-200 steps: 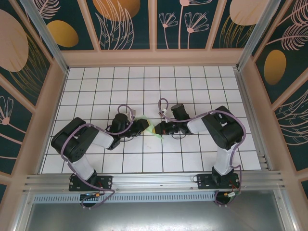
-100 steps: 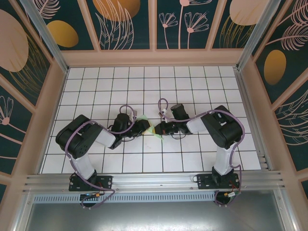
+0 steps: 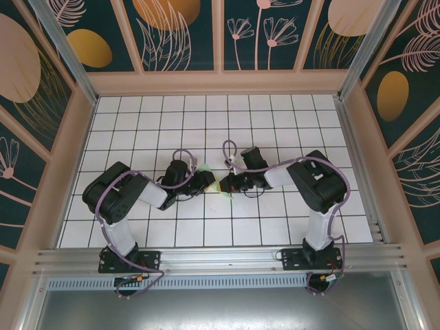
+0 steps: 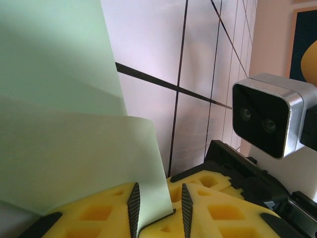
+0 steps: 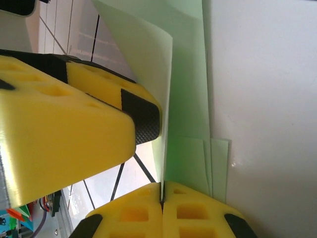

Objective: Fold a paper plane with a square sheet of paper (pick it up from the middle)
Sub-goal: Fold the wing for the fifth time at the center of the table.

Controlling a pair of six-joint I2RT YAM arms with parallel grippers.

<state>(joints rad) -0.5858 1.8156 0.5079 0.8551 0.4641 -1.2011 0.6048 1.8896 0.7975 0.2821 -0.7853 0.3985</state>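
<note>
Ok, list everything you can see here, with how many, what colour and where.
paper: one, pale green, folded, mid-table between the end effectors
table: one, white tiles with black grid lines, under everything
walls: three, dark teal with orange and pink plant prints, around the table
rail: one, silver, near edge
cables: two, purple, looped along the arms
wrist camera: one, silver and black, on the right arm
left end effector: one, yellow with black pads, open around a paper edge
right end effector: one, yellow, shut on the paper
</note>
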